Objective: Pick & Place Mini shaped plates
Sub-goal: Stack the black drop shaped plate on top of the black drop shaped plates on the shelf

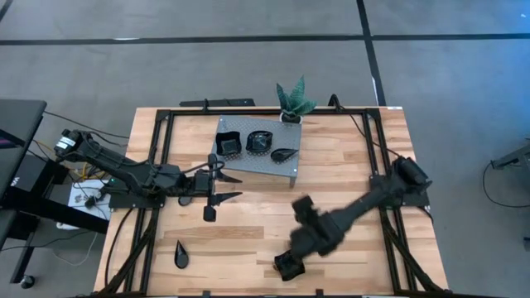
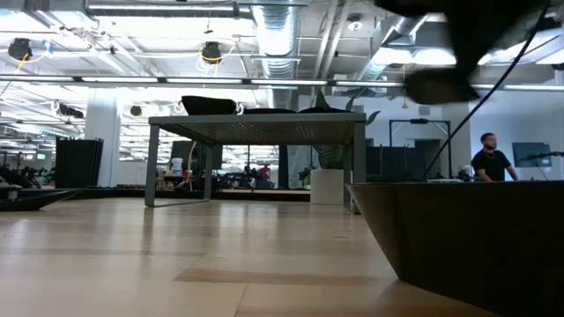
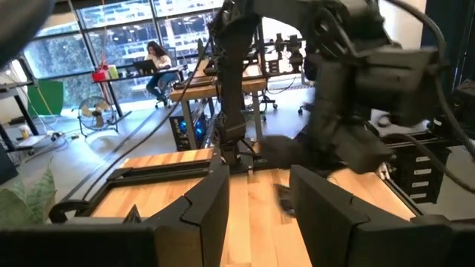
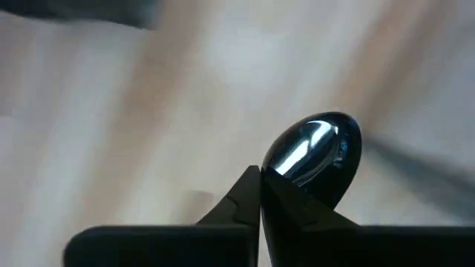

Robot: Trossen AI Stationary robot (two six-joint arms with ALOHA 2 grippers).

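The right gripper [image 1: 289,265] sits low at the table's [image 1: 348,165] near edge, open wood on both its sides. Beyond it the grey stand [image 1: 258,165] with 3 plates blocks the way, as does the left gripper [image 1: 222,186] beside that stand.

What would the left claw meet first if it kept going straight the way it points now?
Probably the right arm: the open left claw points across the bare wood at it, with no plate in between. Depth is unclear.
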